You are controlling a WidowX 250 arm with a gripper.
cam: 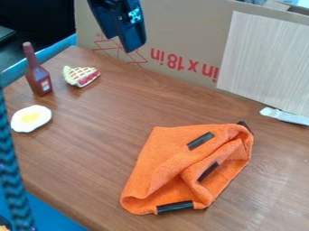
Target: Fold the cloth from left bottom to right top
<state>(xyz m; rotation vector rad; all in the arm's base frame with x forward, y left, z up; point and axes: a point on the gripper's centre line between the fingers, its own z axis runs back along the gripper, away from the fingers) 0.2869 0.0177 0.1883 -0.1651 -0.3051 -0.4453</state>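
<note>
rough, matt orange cloth (158,162), smooth wood-look table (109,149), matt brown cardboard (181,31), glossy plastic-looking bottle (39,79)

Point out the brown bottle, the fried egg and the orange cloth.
Brown bottle (40,81): camera view, on its lower body.
Fried egg (30,117): camera view, on the yellow yolk.
Orange cloth (161,165): camera view, on the flat area left of its bunched folds.

Soft, moderately bright light covers the tabletop (109,149), with a pale, hazy glare to the right of the cloth (163,158). Faint, soft-edged shade lies inside the cloth's folds. Beyond the tabletop's far left corner, the background drops to near black. The egg (30,118) looks bright.
</note>
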